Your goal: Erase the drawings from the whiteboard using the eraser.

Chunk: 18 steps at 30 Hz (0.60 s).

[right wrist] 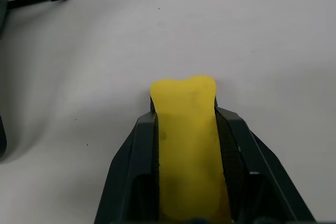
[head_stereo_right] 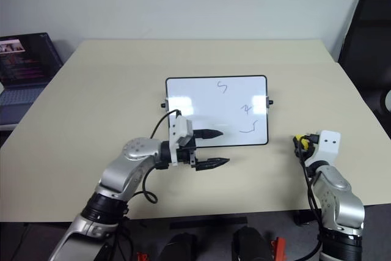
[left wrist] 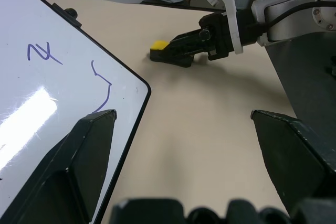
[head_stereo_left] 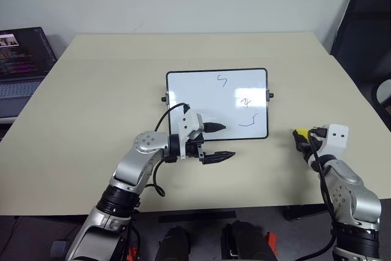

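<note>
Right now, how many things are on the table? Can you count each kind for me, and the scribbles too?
Whiteboard: 1
Drawings on it: 3, one near the top, one in the middle, one lower down
Yellow eraser, squeezed between the right gripper's fingers: 1
Laptop at the table's left edge: 1
Total: 6

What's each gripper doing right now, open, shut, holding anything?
Left gripper: open, holding nothing, at the whiteboard's near edge.
Right gripper: shut on the eraser, on the table.
</note>
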Motion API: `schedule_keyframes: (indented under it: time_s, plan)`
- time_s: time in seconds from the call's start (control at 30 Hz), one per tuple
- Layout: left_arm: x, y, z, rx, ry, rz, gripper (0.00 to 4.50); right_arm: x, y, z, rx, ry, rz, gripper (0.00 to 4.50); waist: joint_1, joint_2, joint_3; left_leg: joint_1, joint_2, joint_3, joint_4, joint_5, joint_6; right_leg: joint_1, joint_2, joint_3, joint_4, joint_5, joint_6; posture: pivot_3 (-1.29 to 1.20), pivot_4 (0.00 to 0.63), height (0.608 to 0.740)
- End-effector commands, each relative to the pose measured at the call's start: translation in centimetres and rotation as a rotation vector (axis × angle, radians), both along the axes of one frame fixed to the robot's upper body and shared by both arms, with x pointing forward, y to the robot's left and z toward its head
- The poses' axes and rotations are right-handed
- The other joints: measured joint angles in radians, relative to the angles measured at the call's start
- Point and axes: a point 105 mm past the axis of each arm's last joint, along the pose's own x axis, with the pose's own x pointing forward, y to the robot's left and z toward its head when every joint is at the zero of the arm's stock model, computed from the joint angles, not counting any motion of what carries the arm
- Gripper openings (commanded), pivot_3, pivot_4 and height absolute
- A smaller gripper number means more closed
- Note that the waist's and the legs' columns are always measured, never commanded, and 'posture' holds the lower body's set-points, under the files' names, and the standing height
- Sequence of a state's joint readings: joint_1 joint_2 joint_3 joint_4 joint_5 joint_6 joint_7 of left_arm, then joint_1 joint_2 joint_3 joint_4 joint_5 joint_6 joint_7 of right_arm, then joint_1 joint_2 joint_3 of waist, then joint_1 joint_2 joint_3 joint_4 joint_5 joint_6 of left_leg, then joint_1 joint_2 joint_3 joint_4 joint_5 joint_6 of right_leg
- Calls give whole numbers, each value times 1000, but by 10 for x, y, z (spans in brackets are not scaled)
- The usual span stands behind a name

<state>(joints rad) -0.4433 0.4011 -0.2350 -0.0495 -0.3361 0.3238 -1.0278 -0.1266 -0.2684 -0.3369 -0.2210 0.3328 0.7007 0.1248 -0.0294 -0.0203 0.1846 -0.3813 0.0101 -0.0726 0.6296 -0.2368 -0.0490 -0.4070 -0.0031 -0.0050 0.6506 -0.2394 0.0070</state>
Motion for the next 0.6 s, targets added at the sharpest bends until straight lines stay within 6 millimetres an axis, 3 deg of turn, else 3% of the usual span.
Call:
schedule_keyframes:
  time_s: [0.03, 0.33, 0.6]
  plan:
    - [-2, -1, 11, -24, -43, -7, 4500, 0, -3, 14, -14, -47, -9, 1130, 0, 0, 0, 0, 0, 0, 0, 0, 0, 0, 0, 0, 0, 0, 0, 0, 150, 740]
    - [-4, -7, 5, -13, -53, 16, 4500, 3, 14, 27, -90, -127, 83, 1129, 0, 0, 0, 0, 0, 0, 0, 0, 0, 0, 0, 0, 0, 0, 0, 0, 150, 740]
    - [17, 1, 9, -30, -147, 248, 4500, 4, 32, 55, -135, -285, 145, 1129, 0, 0, 0, 0, 0, 0, 0, 0, 0, 0, 0, 0, 0, 0, 0, 0, 150, 740]
